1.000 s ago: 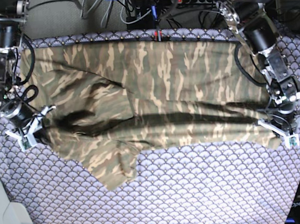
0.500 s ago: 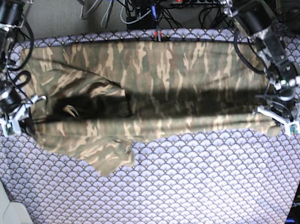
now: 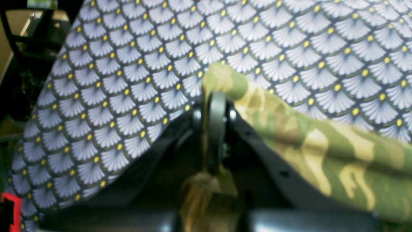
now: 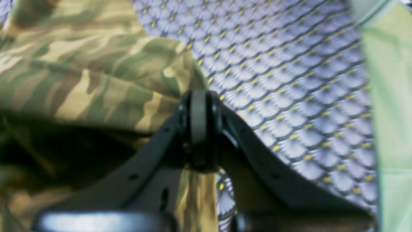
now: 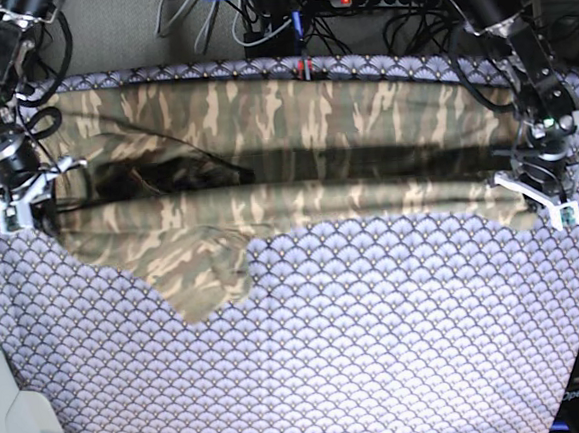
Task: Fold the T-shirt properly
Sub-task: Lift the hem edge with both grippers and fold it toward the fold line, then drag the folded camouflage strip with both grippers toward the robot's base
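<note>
Left claw (image 5: 538,189) clamped tight on T-shirt (image 5: 298,201) edge, right claw (image 5: 19,194) likewise, shirt stretched across purple tablecloth (image 5: 380,350)

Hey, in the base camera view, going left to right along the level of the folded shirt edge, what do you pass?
Right gripper, shut on the shirt's edge → camouflage T-shirt stretched across the purple scallop-patterned tablecloth → left gripper, jaws shut on the shirt's other edge.
</note>
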Available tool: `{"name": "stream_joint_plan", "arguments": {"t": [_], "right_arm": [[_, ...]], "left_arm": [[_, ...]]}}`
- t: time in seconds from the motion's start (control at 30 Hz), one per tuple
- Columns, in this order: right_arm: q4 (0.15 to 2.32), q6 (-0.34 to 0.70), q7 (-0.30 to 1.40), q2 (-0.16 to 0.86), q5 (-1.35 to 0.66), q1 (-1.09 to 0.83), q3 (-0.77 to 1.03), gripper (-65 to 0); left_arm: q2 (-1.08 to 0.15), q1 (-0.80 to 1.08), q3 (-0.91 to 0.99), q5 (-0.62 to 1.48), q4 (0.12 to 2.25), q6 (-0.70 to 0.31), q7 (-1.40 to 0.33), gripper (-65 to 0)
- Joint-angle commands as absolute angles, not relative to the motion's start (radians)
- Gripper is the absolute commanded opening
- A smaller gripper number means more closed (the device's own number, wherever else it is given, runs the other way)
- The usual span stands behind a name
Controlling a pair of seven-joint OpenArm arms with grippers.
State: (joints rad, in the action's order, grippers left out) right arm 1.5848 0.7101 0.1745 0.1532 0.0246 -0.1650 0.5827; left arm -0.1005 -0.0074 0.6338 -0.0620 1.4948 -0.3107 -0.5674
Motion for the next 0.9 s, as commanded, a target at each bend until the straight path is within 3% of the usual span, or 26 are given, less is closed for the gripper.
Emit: {"name": "stream_joint_plan", "arguments": {"t": [0.0, 0.87], "right_arm": [[1.616, 0.698, 0.15, 0.157, 0.015, -0.171, 0.611, -65.0], [1.652, 0.698, 0.14, 0.064, 0.008, -0.325, 0.676, -65.0]], "left_arm": [[-0.111, -0.012, 0.638, -0.064, 1.526, -0.3, -0.539, -65.0], [-0.142, 0.125, 0.638, 0.081, 1.6, -0.3, -0.541, -65.0]]}}
